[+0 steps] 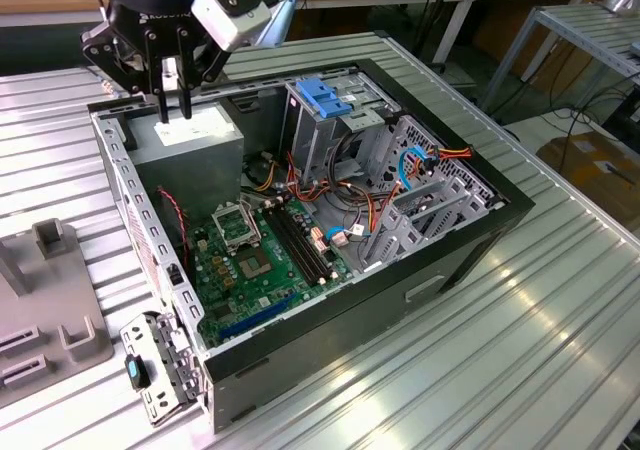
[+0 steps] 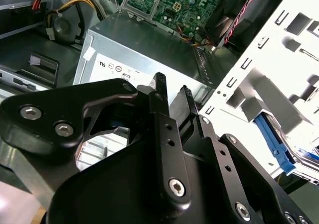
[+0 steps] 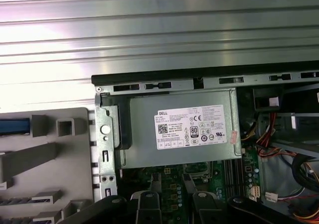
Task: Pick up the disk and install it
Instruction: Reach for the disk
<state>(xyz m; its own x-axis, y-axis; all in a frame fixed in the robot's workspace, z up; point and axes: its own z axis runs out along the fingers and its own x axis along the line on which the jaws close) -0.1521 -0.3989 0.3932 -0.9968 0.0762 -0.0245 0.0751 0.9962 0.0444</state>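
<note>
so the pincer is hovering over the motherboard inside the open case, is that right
Not quite. The pincer hovers over the grey power supply, inside the open case. The exterior view shows it, and the power supply's label lies straight below in the first wrist view.

Open computer case (image 1: 330, 335) on ribbed metal table (image 1: 560, 350), power supply (image 3: 179, 132), green motherboard (image 1: 255, 265), grey fixture (image 1: 60, 320)
</note>
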